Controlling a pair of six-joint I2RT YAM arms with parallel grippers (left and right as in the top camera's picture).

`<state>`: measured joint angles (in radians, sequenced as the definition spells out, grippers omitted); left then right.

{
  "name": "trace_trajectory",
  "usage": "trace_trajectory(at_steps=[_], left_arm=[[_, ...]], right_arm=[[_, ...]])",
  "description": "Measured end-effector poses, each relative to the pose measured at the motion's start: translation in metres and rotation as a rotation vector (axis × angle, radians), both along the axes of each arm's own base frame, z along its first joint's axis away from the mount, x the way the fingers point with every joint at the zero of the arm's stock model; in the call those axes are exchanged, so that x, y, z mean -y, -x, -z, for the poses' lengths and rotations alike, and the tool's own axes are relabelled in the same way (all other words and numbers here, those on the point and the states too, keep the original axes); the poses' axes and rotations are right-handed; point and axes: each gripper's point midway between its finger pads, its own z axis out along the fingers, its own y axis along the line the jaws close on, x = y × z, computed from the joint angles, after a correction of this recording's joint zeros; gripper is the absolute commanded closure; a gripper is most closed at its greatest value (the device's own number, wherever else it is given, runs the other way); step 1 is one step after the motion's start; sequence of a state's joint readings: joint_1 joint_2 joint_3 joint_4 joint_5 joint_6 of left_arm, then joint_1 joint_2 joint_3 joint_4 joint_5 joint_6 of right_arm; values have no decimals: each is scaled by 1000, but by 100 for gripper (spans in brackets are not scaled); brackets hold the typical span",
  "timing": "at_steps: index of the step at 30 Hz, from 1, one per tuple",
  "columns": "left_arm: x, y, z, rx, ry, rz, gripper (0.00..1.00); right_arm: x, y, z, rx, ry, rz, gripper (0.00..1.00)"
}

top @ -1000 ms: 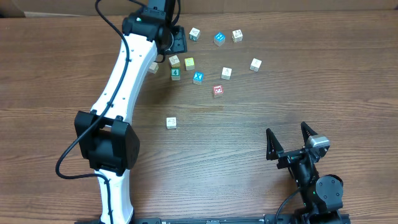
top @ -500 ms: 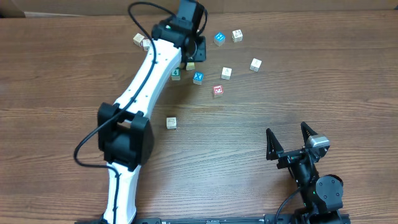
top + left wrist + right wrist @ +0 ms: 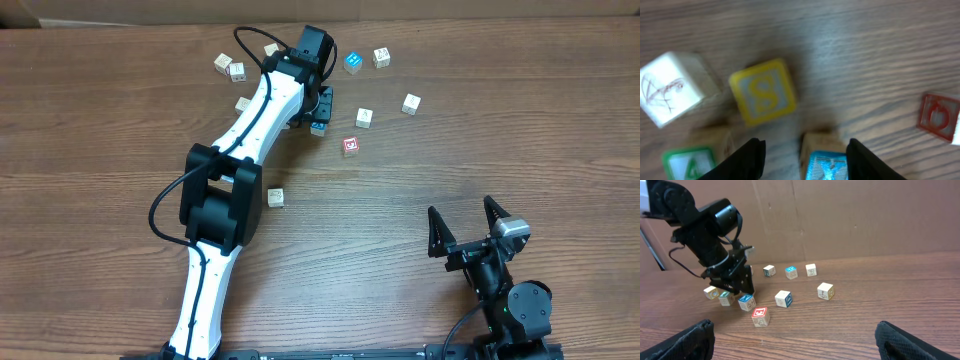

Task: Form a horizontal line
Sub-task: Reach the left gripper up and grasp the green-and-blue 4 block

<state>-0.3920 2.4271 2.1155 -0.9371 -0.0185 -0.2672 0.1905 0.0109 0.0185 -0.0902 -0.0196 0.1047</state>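
**Closing in on the blue X cube to build the row**

Overhead view: the left gripper (image 3: 320, 108) stands at the far side of the table (image 3: 120, 230), over the blue X cube (image 3: 319, 127). Its arm hides the cubes at nine o'clock from there. The red-faced cube (image 3: 350, 146) lies near, at four o'clock from the blue one. The right gripper (image 3: 468, 232) waits at the near edge with its jaws wide apart and empty.

Left wrist view: the jaws are apart with the blue X cube between them. A gap shows on one side, so nothing is clamped. The green-faced cube (image 3: 690, 164) lies at nine o'clock from it, the yellow cube (image 3: 762, 92) at eleven, and a cream cube (image 3: 670, 87) at ten.

Right wrist view: the left fingertips are low, just behind the blue X cube, and the green-faced cube is beside it.

I judge that the step in hand is setting blue beside green, so the line is only begun. The next move calls for straight finger travel that does not knock the neighbours. After that, a cream cube must be fetched.
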Motion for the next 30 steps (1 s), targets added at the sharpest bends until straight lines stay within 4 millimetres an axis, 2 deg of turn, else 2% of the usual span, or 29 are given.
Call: trace_trajectory(at_steps=[8, 16, 20, 29, 30], left_arm=[[10, 4, 12, -30, 33, 77, 46], [10, 8, 16, -48, 33, 84, 49], [9, 12, 17, -66, 30, 85, 58], [9, 15, 17, -78, 28, 89, 60], [8, 16, 18, -81, 27, 88, 63]], right_arm=[[0, 0, 0, 0, 0, 0, 0], [0, 0, 0, 0, 0, 0, 0], [0, 0, 0, 0, 0, 0, 0], [0, 0, 0, 0, 0, 0, 0], [0, 0, 0, 0, 0, 0, 0]])
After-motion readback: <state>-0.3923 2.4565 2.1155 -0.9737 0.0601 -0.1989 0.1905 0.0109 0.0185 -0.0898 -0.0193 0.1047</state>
